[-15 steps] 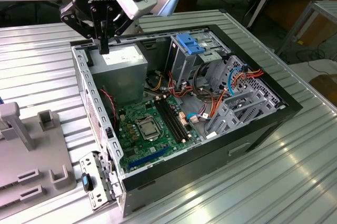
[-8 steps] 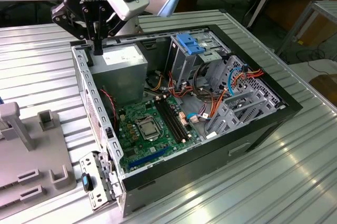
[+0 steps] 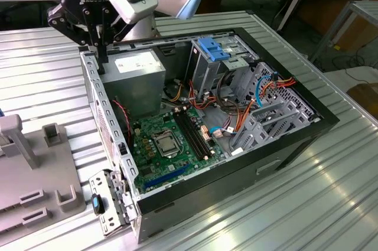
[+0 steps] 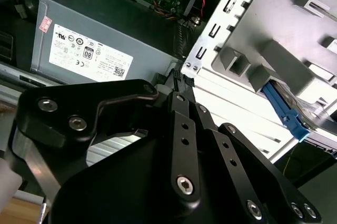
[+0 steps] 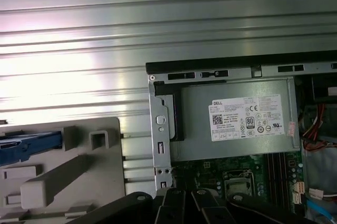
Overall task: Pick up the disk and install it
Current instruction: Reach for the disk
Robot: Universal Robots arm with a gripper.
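Observation:
The disk (image 5: 23, 147) shows as a bright blue carrier lying on the grey holder fixture (image 5: 79, 171) beside the computer case; in the second wrist view the disk's (image 4: 287, 110) blue rail sticks out from under the fixture's grey blocks. My gripper (image 3: 101, 65) hangs over the case's back corner at the exterior view's left, just above the grey power supply (image 3: 137, 74). It is apart from the disk. Its black fingers (image 4: 181, 124) lie close together, shut, with nothing between them.
The open computer case (image 3: 283, 144) holds a green motherboard (image 3: 168, 142), cables and a metal drive cage with a light-blue ribbed latch plate (image 3: 214, 48). The case's metal rear wall (image 3: 97, 106) stands right under the gripper. The ribbed metal table (image 3: 331, 204) surrounds it.

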